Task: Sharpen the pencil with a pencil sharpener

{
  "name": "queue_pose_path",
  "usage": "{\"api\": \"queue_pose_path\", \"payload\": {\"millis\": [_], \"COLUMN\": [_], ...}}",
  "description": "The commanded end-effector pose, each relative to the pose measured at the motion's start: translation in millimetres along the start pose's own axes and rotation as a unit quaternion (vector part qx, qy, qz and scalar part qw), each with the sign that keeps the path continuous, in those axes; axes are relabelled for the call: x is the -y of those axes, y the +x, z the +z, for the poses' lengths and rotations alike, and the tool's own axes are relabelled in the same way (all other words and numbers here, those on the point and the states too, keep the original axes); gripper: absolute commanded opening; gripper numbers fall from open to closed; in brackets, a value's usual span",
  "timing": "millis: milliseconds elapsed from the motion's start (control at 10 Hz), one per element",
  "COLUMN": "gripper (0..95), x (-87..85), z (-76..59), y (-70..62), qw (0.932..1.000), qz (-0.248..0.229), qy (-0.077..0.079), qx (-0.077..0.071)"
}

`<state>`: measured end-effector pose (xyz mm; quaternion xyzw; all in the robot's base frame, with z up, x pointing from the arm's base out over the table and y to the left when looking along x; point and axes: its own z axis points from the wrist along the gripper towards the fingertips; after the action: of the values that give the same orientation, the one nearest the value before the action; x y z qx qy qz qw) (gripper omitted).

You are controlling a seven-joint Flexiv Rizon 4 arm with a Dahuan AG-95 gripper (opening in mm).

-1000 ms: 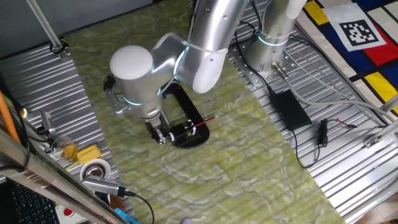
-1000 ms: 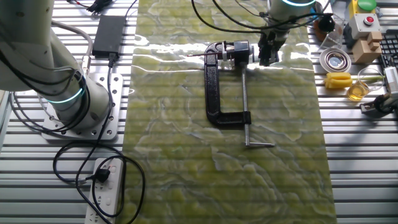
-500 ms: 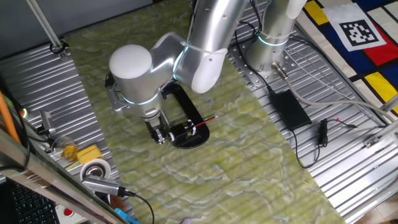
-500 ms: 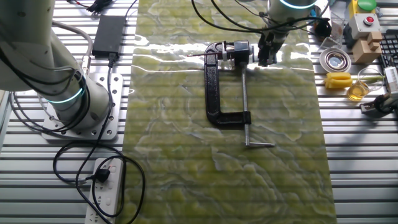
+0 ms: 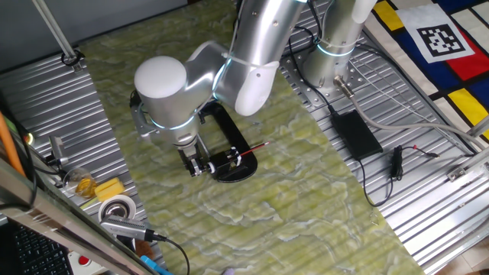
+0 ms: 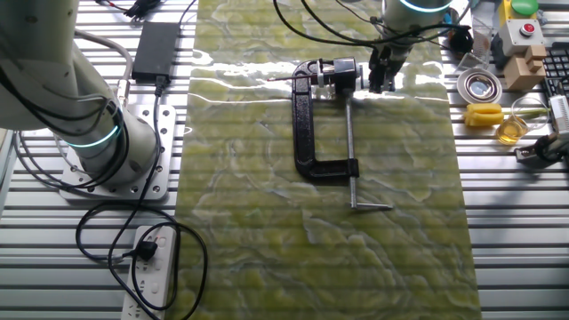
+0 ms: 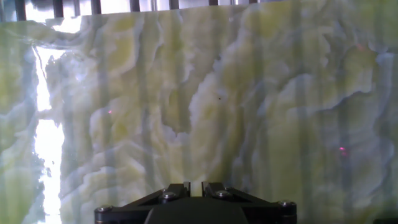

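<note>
The pencil sharpener (image 5: 233, 165) is a black oval base with a C-shaped frame (image 6: 307, 124) and a silver rod (image 6: 349, 142), lying on the green marbled mat. The red pencil (image 5: 257, 147) sticks out of it, pointing away from my gripper. My gripper (image 5: 197, 165) hangs low on the opposite side of the sharpener, right beside its small white parts (image 6: 336, 71). From the other fixed view, the gripper (image 6: 380, 78) is a little apart from them. In the hand view the jaws (image 7: 194, 186) are nearly together, and only mat shows through the slit between them.
A black power brick (image 5: 355, 131) and cables lie on the metal table beside the arm base (image 5: 328, 65). Tape rolls (image 6: 478, 86), yellow items (image 6: 484, 114) and tools sit past the mat edge near the gripper. A power strip (image 6: 151, 267) lies at the near left.
</note>
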<state>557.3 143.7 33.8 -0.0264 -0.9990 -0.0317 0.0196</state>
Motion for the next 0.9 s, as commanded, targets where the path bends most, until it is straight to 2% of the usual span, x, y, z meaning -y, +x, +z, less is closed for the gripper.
{"api": "queue_pose_path", "payload": {"millis": [100, 900], "gripper": [0.0, 0.0], "x": [0.0, 0.7], "z": [-0.2, -3.7], "y": [-0.2, -0.8], "qw": [0.9999, 0.9993], "qz": [-0.003, -0.001], "qy": [0.008, 0.019], "qx": [-0.011, -0.032]}}
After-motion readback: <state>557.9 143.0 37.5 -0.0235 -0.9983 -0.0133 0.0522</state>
